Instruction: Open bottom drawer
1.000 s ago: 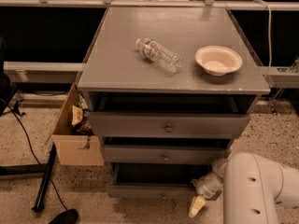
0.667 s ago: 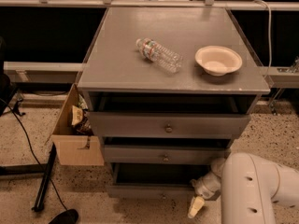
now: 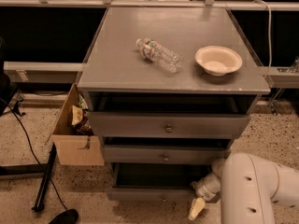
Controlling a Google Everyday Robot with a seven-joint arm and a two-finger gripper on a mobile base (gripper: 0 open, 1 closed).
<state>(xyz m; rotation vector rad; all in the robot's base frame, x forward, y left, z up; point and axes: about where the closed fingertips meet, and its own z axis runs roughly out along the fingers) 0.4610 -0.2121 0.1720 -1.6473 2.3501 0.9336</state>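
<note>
One claw (image 3: 197, 207) at bottom drawer (image 3: 140, 194) right corner, partly hidden by arm (image 3: 252, 185); grip state can't tell.

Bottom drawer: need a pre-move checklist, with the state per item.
1. Bottom drawer in view, front unobstructed: not fully. The gripper and arm cover part of its right end.
2. Its knob visible and free: ok.
3. Gripper on the knob: not ok. It sits low near the floor, off to the right of the knob, by the drawer's right end.
4. Gripper touching the drawer front: cannot tell.
5. Drawer open: ok so far. Dark interior shows behind the front, so it looks partly pulled out. Full travel: cannot tell.
6. Pull path: ok. The cardboard box stands left of the cabinet, not in front. The water bottle and bowl sit well back on top.
</note>
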